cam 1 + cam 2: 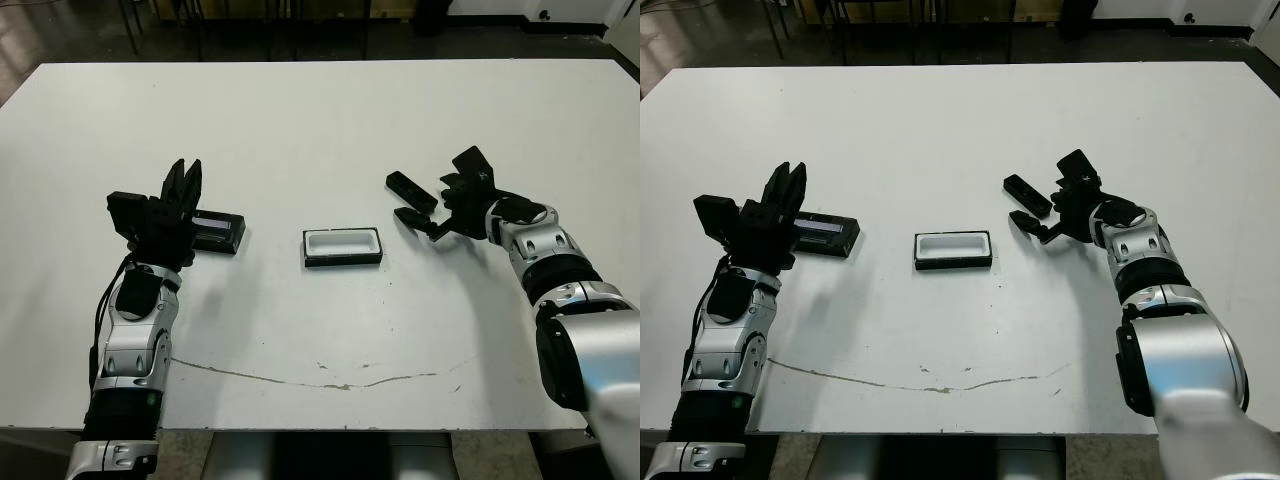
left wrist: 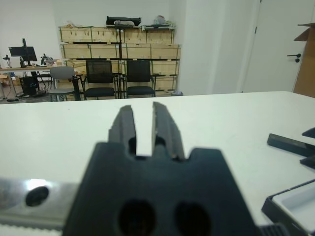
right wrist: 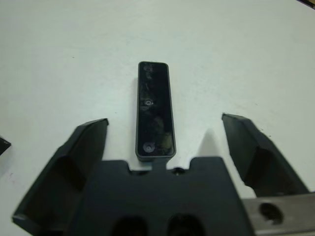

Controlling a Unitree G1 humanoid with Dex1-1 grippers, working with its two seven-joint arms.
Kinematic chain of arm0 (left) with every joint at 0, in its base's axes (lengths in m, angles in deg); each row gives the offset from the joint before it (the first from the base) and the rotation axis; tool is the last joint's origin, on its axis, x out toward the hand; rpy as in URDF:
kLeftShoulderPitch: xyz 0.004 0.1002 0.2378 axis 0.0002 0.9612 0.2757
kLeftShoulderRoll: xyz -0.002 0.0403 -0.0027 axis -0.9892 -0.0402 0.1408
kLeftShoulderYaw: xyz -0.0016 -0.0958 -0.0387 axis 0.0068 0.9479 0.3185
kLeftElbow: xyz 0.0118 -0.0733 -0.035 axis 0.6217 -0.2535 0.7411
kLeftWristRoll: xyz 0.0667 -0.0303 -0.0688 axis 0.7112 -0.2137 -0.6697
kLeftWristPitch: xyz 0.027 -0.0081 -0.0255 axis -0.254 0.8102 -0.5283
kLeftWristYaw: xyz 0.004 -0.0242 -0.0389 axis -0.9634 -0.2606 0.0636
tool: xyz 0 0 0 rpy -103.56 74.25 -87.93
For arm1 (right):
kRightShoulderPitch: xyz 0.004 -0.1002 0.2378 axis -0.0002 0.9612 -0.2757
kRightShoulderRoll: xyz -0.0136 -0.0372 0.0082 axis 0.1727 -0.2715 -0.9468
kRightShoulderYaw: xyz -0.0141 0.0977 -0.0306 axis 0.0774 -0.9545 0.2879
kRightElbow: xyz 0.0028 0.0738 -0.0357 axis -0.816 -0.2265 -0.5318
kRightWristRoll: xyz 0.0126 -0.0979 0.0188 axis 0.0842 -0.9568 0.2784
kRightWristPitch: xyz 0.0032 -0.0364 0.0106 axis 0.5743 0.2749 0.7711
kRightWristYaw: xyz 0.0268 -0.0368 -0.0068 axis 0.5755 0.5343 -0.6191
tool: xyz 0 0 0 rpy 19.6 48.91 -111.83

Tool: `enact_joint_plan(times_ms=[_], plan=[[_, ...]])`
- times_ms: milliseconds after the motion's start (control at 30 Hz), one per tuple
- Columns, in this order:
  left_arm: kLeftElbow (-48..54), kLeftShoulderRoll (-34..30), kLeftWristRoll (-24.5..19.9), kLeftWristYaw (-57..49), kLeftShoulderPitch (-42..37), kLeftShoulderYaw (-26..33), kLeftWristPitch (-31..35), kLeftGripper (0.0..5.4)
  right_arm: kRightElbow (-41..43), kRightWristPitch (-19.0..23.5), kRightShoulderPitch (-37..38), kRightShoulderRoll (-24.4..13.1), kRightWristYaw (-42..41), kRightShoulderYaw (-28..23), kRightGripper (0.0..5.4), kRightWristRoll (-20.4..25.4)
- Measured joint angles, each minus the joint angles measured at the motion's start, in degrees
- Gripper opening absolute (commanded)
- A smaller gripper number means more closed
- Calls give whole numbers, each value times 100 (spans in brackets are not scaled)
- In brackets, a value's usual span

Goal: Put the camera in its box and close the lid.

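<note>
Right now the camera [image 1: 411, 190] lies at centre right of the frame, just beside the spread-open right hand [image 1: 432, 204], its long axis running between the fingers. The left hand [image 1: 184, 180], nearly closed and empty, is positioned over the lid [image 1: 217, 232]; the box [image 1: 342, 247] sits on the desk [image 1: 320, 110] between.

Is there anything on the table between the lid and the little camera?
Yes: the open box sits between the lid and the camera, with bare white table on both sides of it. The head views show this best.
</note>
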Motion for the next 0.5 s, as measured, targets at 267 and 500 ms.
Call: enact_joint_plan(times_ms=[267, 500], plan=[[0, 0, 2, -1, 7, -12, 0, 0, 21, 4, 103, 126, 186, -171, 302, 96], [0, 0, 1, -20, 9, -12, 1, 0, 28, -77, 98, 133, 43, -51, 142, -26]])
